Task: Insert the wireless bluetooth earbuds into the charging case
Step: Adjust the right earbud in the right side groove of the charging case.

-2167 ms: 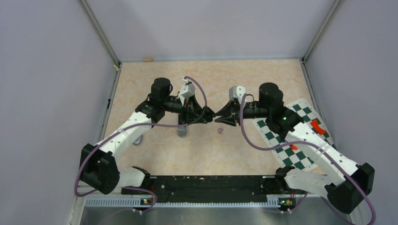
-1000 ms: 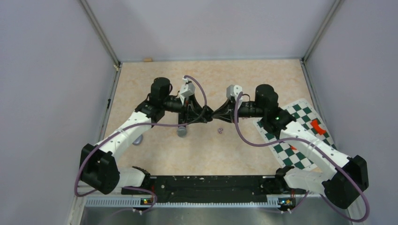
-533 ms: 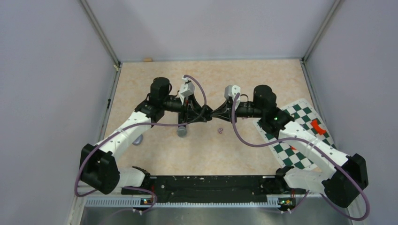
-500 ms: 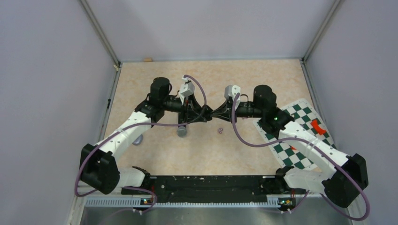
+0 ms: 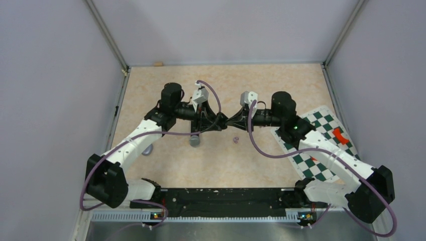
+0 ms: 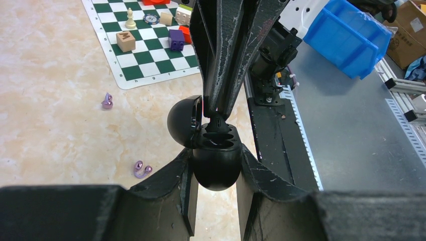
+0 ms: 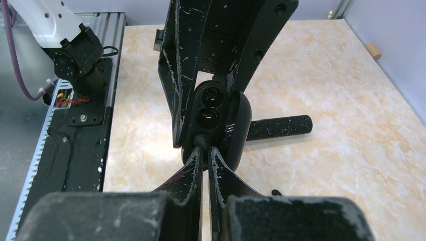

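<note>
Two grippers meet in mid-air: the left gripper (image 6: 216, 155) is clamped on the open charging case (image 6: 216, 170); the right gripper (image 7: 205, 150), fingers together, has its tips at a black earbud (image 6: 217, 123) sitting in the case. Seating seems in hand; next it needs a gentle, straight push.

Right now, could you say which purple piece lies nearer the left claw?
The curled purple piece beside the left claw; the other purple piece lies nearer the chessboard.

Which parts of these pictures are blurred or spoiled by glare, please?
Left wrist: charging case sharp, the black mount along the bottom edge blurred. Right wrist: a glare streak on the case's lid, foreground soft too. Top external: even light, yet left gripper and right gripper merge into one dark mass.
</note>
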Available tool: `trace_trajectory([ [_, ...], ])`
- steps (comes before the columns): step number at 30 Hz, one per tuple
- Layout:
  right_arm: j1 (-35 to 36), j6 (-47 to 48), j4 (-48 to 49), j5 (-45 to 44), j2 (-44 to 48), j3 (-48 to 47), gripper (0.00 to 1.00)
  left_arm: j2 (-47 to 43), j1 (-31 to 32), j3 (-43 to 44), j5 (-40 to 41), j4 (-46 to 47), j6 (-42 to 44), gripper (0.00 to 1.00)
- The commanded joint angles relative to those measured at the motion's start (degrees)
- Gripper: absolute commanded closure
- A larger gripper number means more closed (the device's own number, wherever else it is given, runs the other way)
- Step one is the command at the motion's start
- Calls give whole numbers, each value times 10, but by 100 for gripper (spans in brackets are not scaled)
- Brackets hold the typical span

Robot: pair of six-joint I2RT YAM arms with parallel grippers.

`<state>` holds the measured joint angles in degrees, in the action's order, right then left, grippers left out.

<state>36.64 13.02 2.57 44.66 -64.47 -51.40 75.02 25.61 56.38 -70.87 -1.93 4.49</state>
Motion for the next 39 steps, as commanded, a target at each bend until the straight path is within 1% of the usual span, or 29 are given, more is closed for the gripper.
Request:
trace_trajectory([
  [1,6,11,4,-19,15,-19,100,-10,5,25,-29,25,-3,100],
  [8,2,9,-5,2,19,-25,100,-10,6,25,-29,25,-3,100],
  [10,1,8,-9,9,20,-28,95,-9,5,25,-29,25,-2,100],
  [14,-1,12,-23,18,25,-37,82,-9,6,25,-29,26,-1,100],
  [19,-7,22,-58,36,35,-52,72,-9,5,24,-29,25,-1,100],
  [22,-12,23,-67,49,41,-58,68,-8,5,24,-28,25,-2,100],
  [26,-18,24,-77,65,48,-67,66,-8,5,24,-28,25,-1,100],
  [30,-19,14,-55,20,50,-58,65,-6,5,25,-30,25,-1,99],
  [31,-19,14,-44,2,48,-52,61,-5,6,25,-30,25,-2,99],
  [34,-19,10,-16,-42,39,-36,45,-5,6,25,-31,25,-2,99],
  [37,-18,-4,10,-65,28,-28,37,-5,5,25,-31,25,-1,99],
  [39,-17,-14,22,-71,22,-24,36,-5,5,25,-32,25,-1,99],
])
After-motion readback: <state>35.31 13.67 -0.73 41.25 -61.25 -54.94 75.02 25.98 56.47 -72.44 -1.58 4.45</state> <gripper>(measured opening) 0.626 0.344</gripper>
